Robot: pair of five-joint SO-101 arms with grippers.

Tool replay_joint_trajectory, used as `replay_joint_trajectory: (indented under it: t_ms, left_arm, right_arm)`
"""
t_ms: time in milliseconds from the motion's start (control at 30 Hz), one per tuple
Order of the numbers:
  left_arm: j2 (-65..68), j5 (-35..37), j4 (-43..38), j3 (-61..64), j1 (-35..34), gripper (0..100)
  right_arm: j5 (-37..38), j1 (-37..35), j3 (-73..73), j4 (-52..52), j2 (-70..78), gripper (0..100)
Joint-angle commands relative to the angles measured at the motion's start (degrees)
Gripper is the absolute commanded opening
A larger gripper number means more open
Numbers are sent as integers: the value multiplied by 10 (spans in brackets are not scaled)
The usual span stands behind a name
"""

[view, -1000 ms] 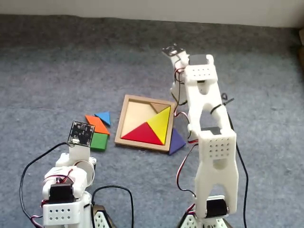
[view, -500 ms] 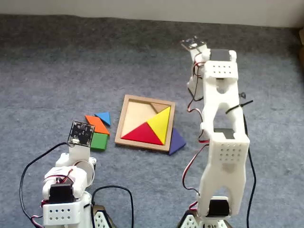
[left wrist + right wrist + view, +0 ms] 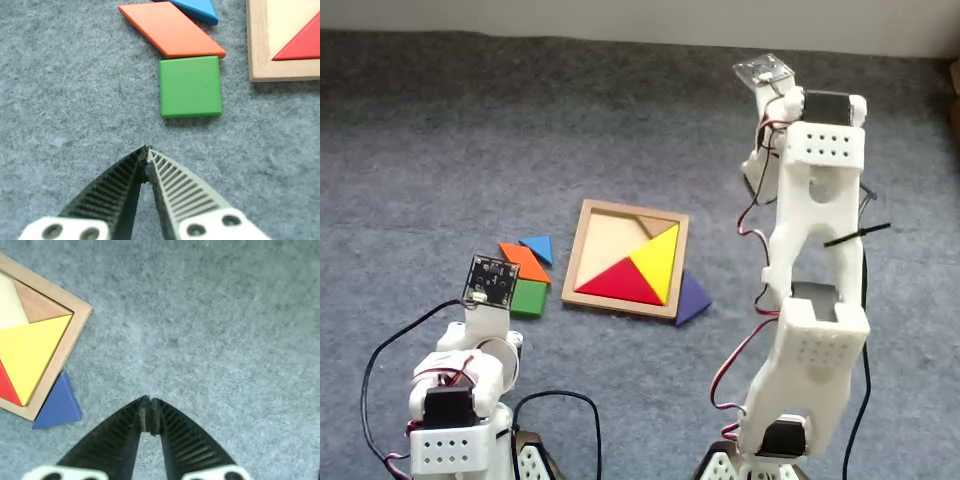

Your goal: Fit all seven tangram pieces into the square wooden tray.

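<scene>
The square wooden tray [image 3: 582, 255] holds a yellow triangle [image 3: 658, 262], a red triangle [image 3: 617, 283] and a small brown triangle [image 3: 653, 224]; the rest of its floor is pale. A dark blue triangle [image 3: 691, 297] lies against its near right corner. To its left lie a green square [image 3: 529, 297], an orange parallelogram [image 3: 524, 262] and a small blue triangle [image 3: 537, 247]. My left gripper [image 3: 146, 152] is shut and empty, a short way from the green square [image 3: 190, 86]. My right gripper [image 3: 148, 401] is shut and empty over bare carpet, right of the tray [image 3: 65, 347] and the dark blue triangle [image 3: 59, 405].
Everything rests on grey carpet. The right arm [image 3: 810, 240] stretches forward along the right side, its wrist high at the back. The left arm [image 3: 470, 380] is folded at the front left, with black cables beside it.
The right arm has swung to the right, away from the tray's far corner. The left arm and all the pieces have stayed put.
</scene>
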Motion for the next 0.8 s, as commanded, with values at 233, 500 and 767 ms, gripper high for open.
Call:
replay_joint_trajectory:
  t_ms: [233,500,767]
  left_arm:
    - [-12,-4,4,11,-1,6]
    - [-12,-4,4,11,-1,6]
    - [-12,-4,4,11,-1,6]
  right_arm:
    - [33,14,193,-7,-183,8]
    - [37,49,402,-100,-314,8]
    - [69,119,559,-177,-455,9]
